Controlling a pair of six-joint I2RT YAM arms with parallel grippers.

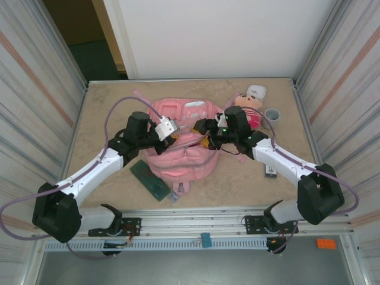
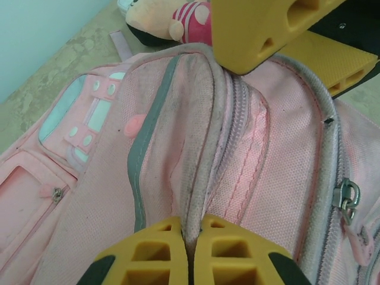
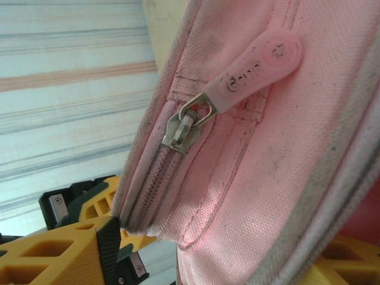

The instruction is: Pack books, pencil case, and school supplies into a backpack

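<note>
backpack (image 3: pixel 285 178) zipper pull (image 3: pixel 252 74) | raised word starting "G", rest unreadable | star mark at tip

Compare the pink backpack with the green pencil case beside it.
The backpack is pink; the pencil case is dark green. The backpack is far larger and bulky; the pencil case is flat and slim. The left gripper pinches the backpack; no gripper holds the pencil case. Both rest on the table.

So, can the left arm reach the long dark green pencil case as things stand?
Probably not yet: its jaws are shut on a fold of the pink fabric backpack. The dark green pencil case lies uncovered nearby.
</note>
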